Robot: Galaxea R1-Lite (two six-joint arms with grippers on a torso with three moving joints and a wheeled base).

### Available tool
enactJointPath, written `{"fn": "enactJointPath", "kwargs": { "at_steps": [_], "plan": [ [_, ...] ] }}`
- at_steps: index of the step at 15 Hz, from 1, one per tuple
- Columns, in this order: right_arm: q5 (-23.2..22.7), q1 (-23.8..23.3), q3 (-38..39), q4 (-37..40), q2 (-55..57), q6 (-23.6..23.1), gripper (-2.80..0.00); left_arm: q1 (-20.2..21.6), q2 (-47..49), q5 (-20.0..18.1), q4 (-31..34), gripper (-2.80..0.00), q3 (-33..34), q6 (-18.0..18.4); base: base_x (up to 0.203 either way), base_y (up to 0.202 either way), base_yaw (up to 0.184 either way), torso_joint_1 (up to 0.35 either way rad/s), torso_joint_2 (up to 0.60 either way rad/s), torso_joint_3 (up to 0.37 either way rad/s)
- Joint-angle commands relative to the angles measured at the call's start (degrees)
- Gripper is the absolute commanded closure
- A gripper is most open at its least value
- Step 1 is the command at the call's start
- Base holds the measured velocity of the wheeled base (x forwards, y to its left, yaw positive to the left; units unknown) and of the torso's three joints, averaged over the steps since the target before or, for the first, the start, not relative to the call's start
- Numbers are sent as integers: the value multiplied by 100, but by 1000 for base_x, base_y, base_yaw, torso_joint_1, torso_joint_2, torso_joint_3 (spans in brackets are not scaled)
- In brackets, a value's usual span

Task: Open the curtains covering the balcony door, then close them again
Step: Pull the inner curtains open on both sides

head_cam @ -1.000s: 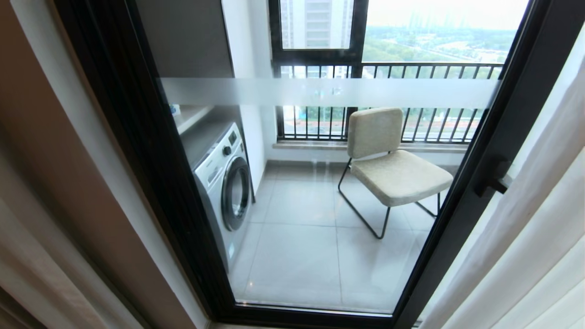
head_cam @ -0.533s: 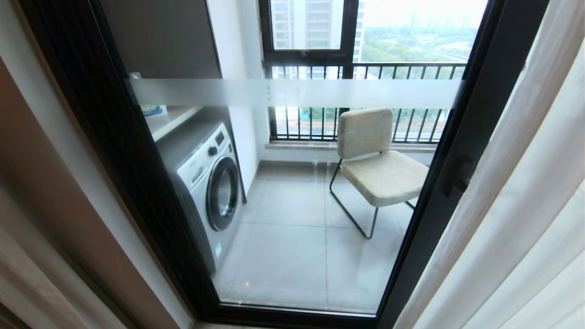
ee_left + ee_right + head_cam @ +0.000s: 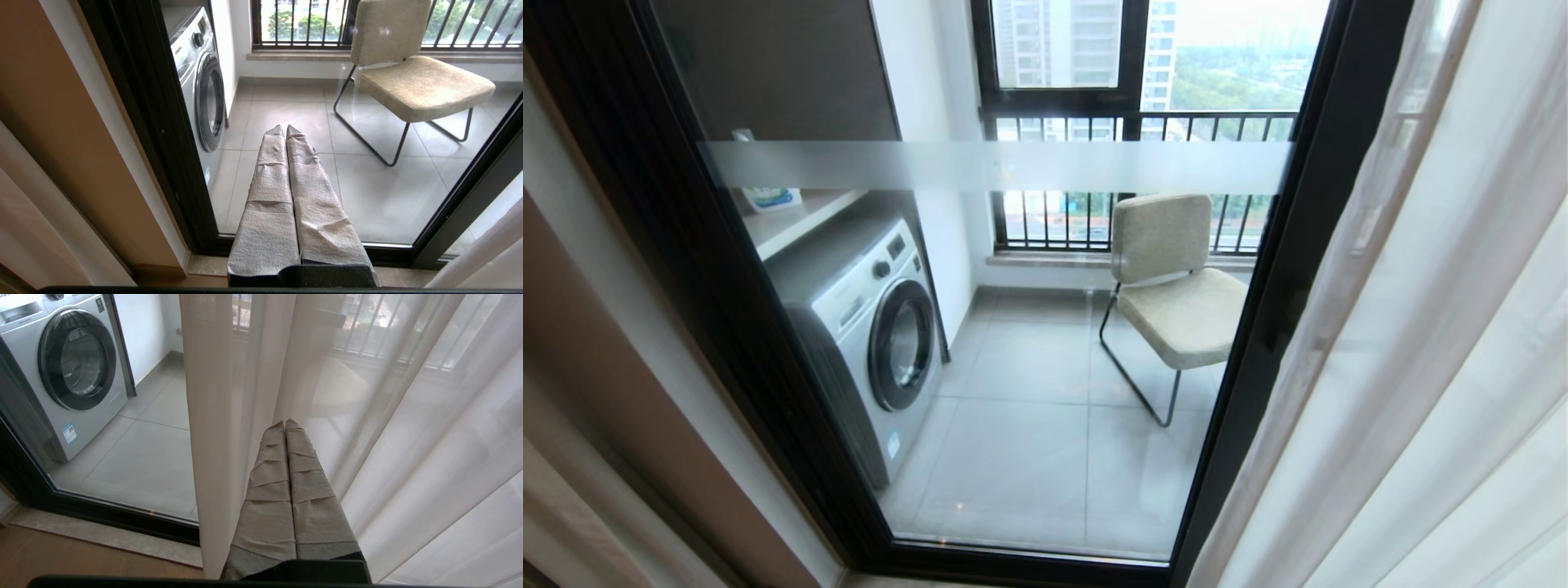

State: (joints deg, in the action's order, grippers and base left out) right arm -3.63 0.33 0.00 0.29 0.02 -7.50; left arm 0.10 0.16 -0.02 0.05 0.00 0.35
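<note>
Beyond the balcony door (image 3: 1013,343), everything has slid leftward as the camera moved; both end effectors stay closed, empty.

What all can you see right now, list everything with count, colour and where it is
balcony door: one, black frame, clear glass with frosted band, centre.
sheer curtain: one, white, right of the door.
thick curtain: one, beige, far left edge.
washing machine: one, silver-white, balcony left.
chair: one, beige with black legs, balcony right.
railing: one, black, behind the chair.
left gripper: one, grey-wrapped, shut, facing the glass.
right gripper: one, grey-wrapped, shut, at the sheer curtain.
</note>
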Motion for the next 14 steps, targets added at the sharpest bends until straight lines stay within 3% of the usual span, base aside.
{"fn": "enactJointPath", "kwargs": {
  "at_steps": [1, 14],
  "plan": [
    [-6, -3, 0, -3, -2, -6, 0, -1, -7, 2, 4, 0, 0, 0, 0, 0, 0, 0, 0, 0],
    [-6, 2, 0, -3, -2, -6, 0, -1, -7, 11, 4, 0, 0, 0, 0, 0, 0, 0, 0, 0]
  ]
}}
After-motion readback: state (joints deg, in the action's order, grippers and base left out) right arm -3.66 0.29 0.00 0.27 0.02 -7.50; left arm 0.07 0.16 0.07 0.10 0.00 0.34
